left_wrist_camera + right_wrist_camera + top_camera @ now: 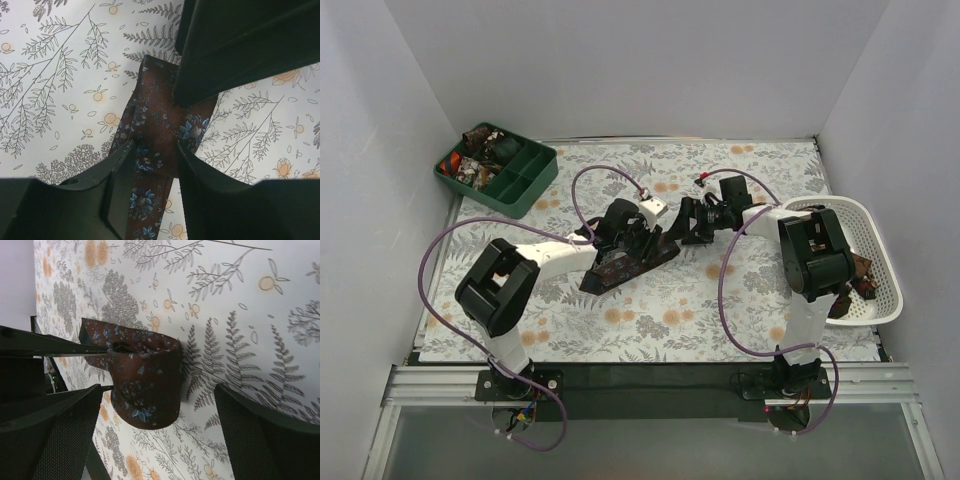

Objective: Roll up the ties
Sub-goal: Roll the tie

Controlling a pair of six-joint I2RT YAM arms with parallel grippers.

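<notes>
A dark brown tie (620, 268) with small blue flowers lies on the floral cloth at the middle of the table. My left gripper (638, 238) is low over it. In the left wrist view the tie (160, 115) runs flat between the parted fingers of that gripper (155, 155). My right gripper (688, 228) faces it from the right. In the right wrist view its fingers (158, 390) stand wide open around the tie's loosely rolled end (145, 375), not touching it. A thin dark finger (50, 347) reaches to the roll from the left.
A dark green divided tray (525, 190) at the back left holds small tie coils (480, 150). A white lattice basket (880, 250) at the right edge holds more ties (860, 272). Purple cables loop over both arms.
</notes>
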